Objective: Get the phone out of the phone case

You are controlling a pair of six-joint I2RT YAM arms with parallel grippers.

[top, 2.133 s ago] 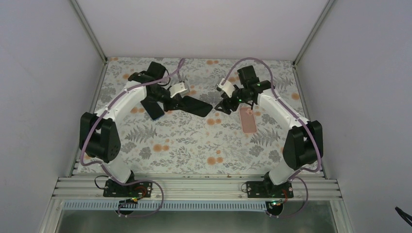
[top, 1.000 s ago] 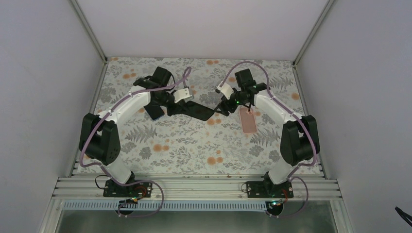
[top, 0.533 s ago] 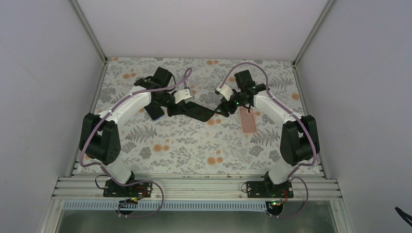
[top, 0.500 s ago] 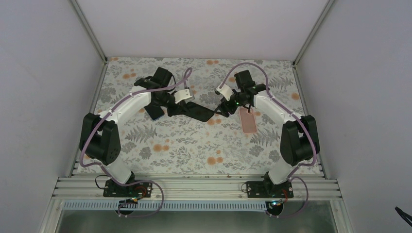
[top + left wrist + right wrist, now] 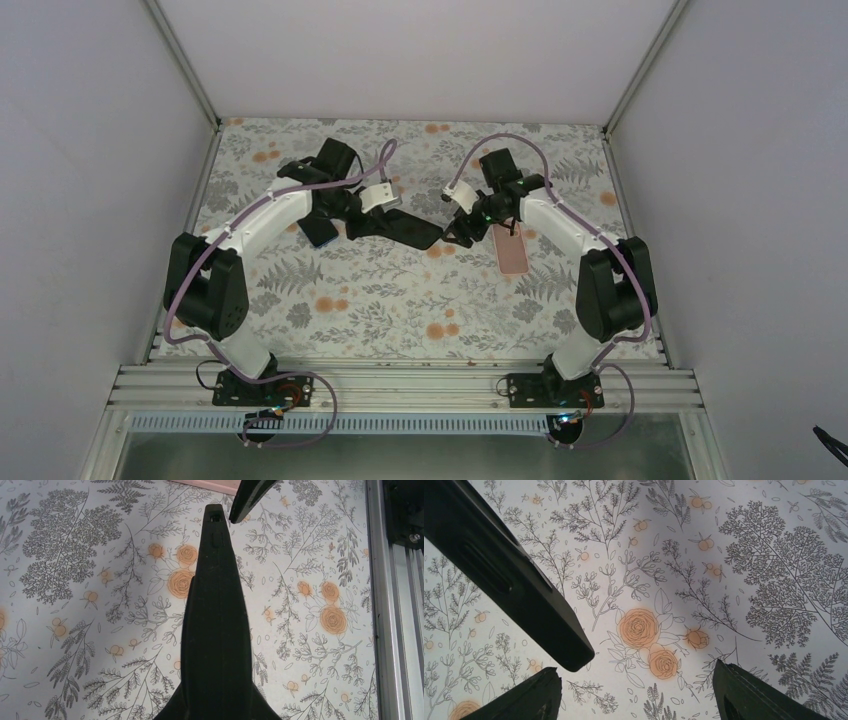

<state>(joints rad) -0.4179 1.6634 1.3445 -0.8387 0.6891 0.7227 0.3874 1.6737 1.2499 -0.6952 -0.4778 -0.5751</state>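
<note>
L gripper (image 5: 355, 222) stays clamped on the black phone (image 5: 408, 229), looks still cased, toward the table's (image 5: 400, 300) 12 o'clock, while R gripper (image 5: 462, 232), jaws wide, has just closed in on its 3 o'clock end, prob. ready to pry.

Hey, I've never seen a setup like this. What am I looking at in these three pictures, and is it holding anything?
These are two robot arms bolted at the near edge of a table with a floral cloth. The wide picture comes from a camera above and behind them. The other two come from small cameras on each wrist, looking along the fingers. The left gripper is shut on one end of a phone-shaped black slab. The right gripper is open by the slab's free end and holds nothing. A pink flat piece lies on the cloth beside the right arm; I cannot tell whether it is a phone or a case.
</note>
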